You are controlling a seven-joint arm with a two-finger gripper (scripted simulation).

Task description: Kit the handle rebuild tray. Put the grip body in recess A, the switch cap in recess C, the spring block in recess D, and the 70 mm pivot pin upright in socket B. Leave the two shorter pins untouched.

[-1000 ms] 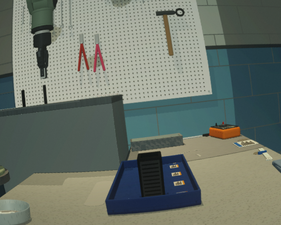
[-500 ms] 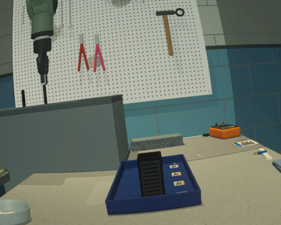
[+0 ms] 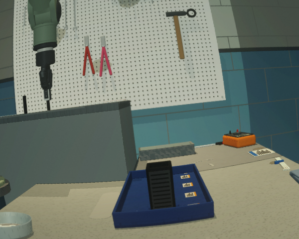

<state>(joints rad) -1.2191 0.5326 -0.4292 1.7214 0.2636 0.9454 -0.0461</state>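
A thin black pin (image 3: 48,105) stands upright behind the grey partition at far left, its top between the fingertips of my gripper (image 3: 47,95), which hangs straight down over it, open and holding nothing. A second black pin (image 3: 24,104) stands upright a little to the left, also half hidden by the partition. The dark blue tray (image 3: 162,196) sits on the bench at centre front. A black ribbed grip body (image 3: 160,184) lies in its middle, and three orange labels (image 3: 188,185) run down its right side.
A white pegboard (image 3: 134,51) with red pliers, pink pliers and a hammer hangs behind. The grey partition box (image 3: 59,144) blocks the left. A grey block (image 3: 167,150), an orange meter (image 3: 239,139) and a pale round dish (image 3: 9,224) lie on the bench.
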